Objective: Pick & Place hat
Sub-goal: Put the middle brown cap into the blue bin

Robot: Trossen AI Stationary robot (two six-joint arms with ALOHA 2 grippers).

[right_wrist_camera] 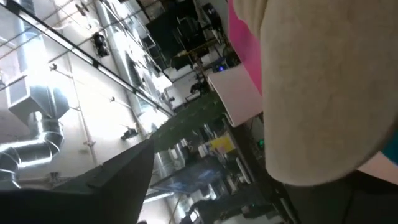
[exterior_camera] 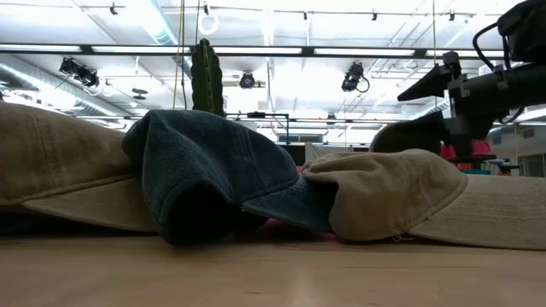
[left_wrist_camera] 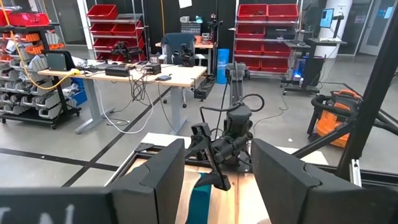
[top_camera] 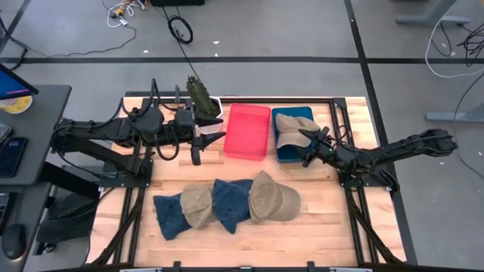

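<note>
In the blue bin a tan hat lies, right fingers apart, left's unclear.

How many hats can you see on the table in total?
5. Four overlap in a row at the table's front: blue hat, tan hat, second blue hat, second tan hat. A fifth tan hat lies in the blue bin. Others may be hidden underneath.

Two dark jointed arms, black cables, angular black fingers
</note>
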